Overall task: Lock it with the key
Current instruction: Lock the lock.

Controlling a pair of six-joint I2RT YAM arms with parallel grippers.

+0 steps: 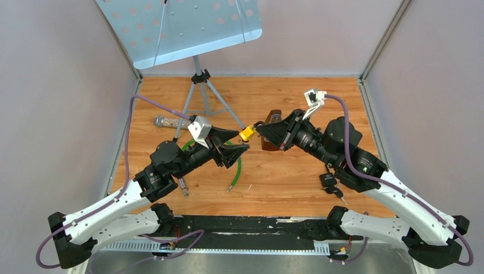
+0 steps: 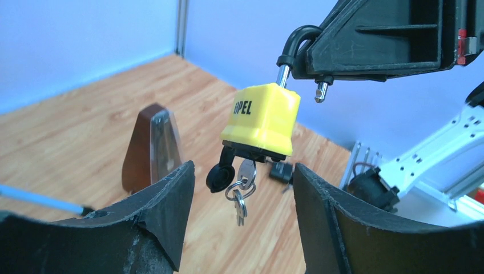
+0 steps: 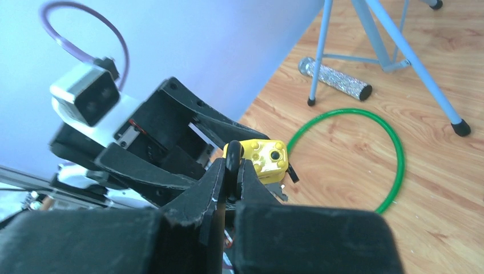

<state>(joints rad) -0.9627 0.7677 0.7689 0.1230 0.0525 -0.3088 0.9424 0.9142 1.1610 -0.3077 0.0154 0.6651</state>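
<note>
Right arm is reaching toward table centre, right gripper (image 3: 231, 165) clenching the yellow padlock (image 2: 262, 117) by its shackle, mid-air. Left arm is extending opposite, left gripper (image 1: 244, 148) spread wide, padlock and inserted key (image 2: 247, 170) hanging just ahead of its fingertips.

1. A wooden tabletop (image 1: 285, 182) with warm orange grain forms the floor of the enclosure.
2. Plain pale lilac-grey walls (image 1: 51, 85) close in three sides, joined by slim metal corner posts (image 1: 122, 45).
3. A light blue perforated music stand (image 1: 182, 25) on a tripod stands near the back wall.
4. Lighting is soft and even.
</note>
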